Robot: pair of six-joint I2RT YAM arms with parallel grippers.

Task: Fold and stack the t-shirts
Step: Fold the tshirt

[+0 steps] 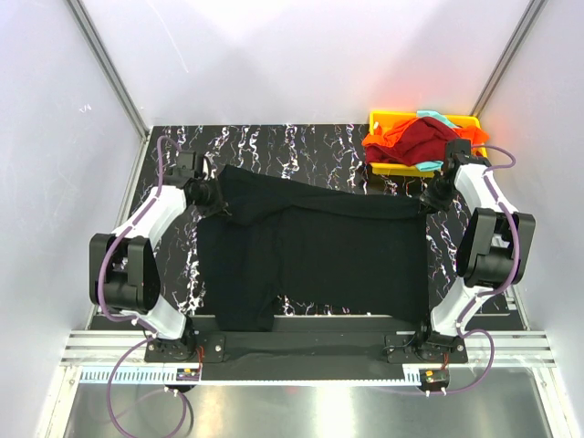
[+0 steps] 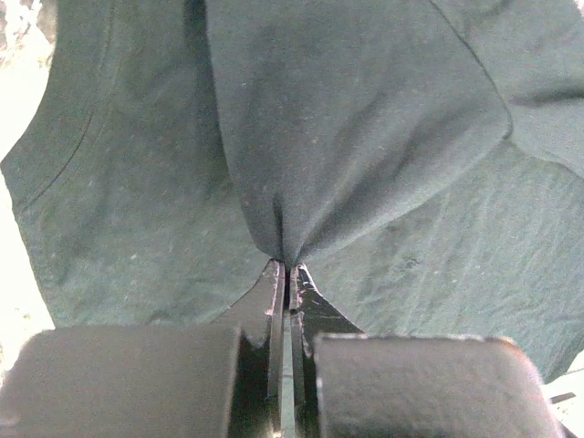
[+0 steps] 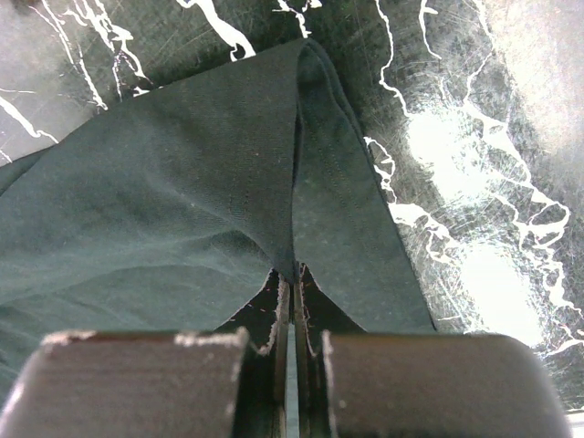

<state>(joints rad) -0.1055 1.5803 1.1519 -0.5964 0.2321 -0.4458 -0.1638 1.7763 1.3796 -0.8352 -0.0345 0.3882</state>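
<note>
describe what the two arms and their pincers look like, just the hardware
Both the left arm and right arm have white curved shells between chunky black joints. A purple cable loops along each. The left pincer and right pincer are black, with two thin flat tapered fingers; no markings are legible.

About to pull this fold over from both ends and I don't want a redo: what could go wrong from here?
The left pincer and the right pincer are each shut on only a thin pinch of the black t-shirt at their tips; a pull could slip it free.
The shirt's left side is bunched and overlapped, so the fold may come out uneven.
The right pincer works close to the yellow tray of heaped t-shirts; a swing might snag them.
</note>
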